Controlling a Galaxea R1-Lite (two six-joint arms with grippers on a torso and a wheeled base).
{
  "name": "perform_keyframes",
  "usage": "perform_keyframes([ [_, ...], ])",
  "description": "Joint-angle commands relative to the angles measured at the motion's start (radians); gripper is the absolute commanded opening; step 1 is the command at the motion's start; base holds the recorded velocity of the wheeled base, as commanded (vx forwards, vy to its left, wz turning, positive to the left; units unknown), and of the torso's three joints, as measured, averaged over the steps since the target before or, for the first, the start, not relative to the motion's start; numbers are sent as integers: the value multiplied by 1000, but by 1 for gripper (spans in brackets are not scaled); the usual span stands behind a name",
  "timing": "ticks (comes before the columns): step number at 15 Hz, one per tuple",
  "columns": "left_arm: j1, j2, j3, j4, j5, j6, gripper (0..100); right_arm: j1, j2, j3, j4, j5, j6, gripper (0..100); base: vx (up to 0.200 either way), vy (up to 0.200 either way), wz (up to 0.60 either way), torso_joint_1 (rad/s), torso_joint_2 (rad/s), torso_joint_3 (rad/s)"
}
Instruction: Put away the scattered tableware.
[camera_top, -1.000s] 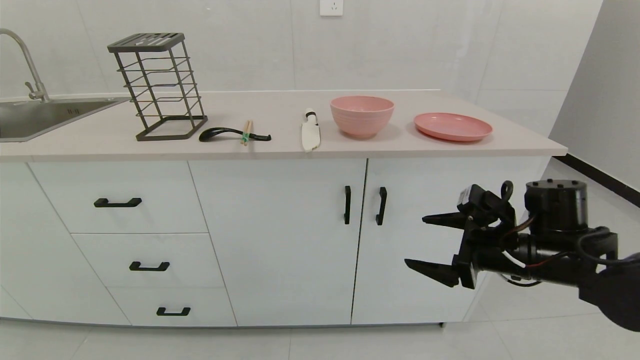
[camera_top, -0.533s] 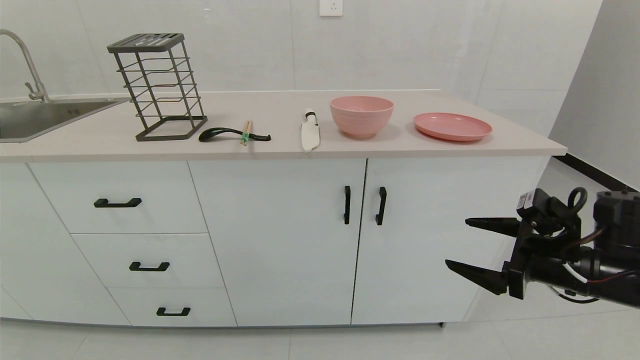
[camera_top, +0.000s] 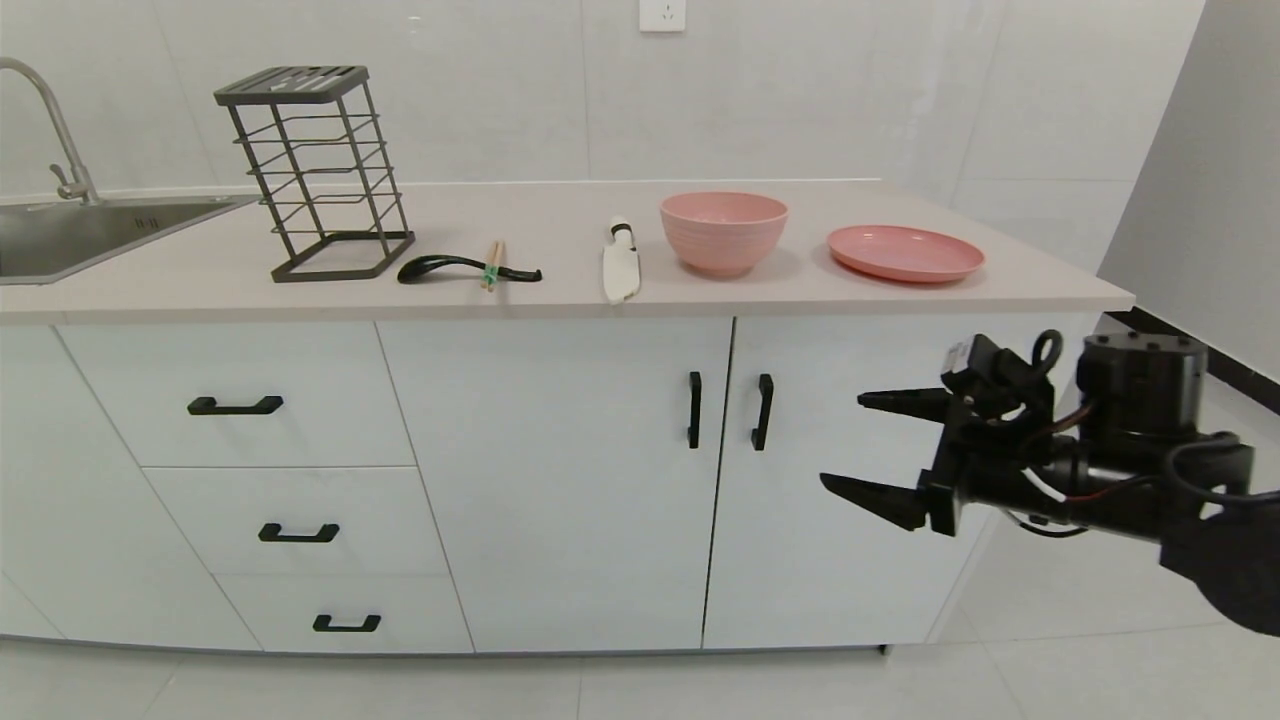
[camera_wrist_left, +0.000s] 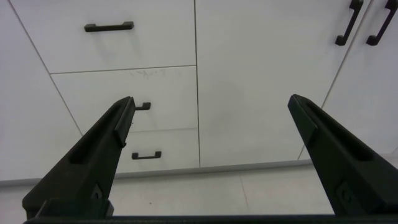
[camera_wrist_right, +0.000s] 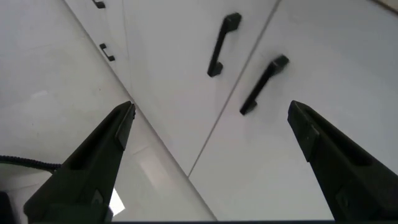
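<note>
Head view, from the left: a sink (camera_top: 70, 232) with a faucet (camera_top: 45, 110) is set into the left end of the countertop (camera_top: 180, 280). Just beside the sink stands an upright wire rack (camera_top: 320, 170), toward the middle of the countertop's depth. To its right a black spoon (camera_top: 450, 266) lies near the front edge, bowl toward the rack, with a pair of chopsticks (camera_top: 492, 262) crossing its handle and touching it. Further right a white knife (camera_top: 620, 265) lies with its tip at the front edge and its handle pointing toward the back. Just beside it a pink bowl (camera_top: 723, 232) stands upright, and near the right end a pink plate (camera_top: 905, 252) lies flat, apart from the bowl. Below the countertop's right end, in front of the right cabinet door (camera_top: 840, 600), the right gripper (camera_top: 841, 442) hangs in the air with its fingers spread wide and nothing between them, pointing toward the two door handles (camera_top: 728, 410). In the left wrist view the left gripper (camera_wrist_left: 210, 99) is likewise released and empty, facing the white drawer fronts (camera_wrist_left: 124, 93) low on the cabinet. The right wrist view looks between that arm's parted fingers at the same two handles, close by but not touching.
</note>
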Motion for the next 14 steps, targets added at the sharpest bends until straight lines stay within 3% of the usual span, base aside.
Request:
perform_keyframes([
  [1, 0, 1, 0, -1, 1, 0, 100, 82, 175, -112, -15, -3, 4, 100, 0, 0, 0, 0, 0, 0],
  [10, 0, 1, 0, -1, 1, -3, 100, -2, 419, -280, -84, -6, 24, 100, 0, 0, 0, 0, 0, 0],
  [14, 0, 1, 0, -1, -3, -7, 100, 18, 480, -367, -87, -36, 25, 100, 0, 0, 0, 0, 0, 0],
])
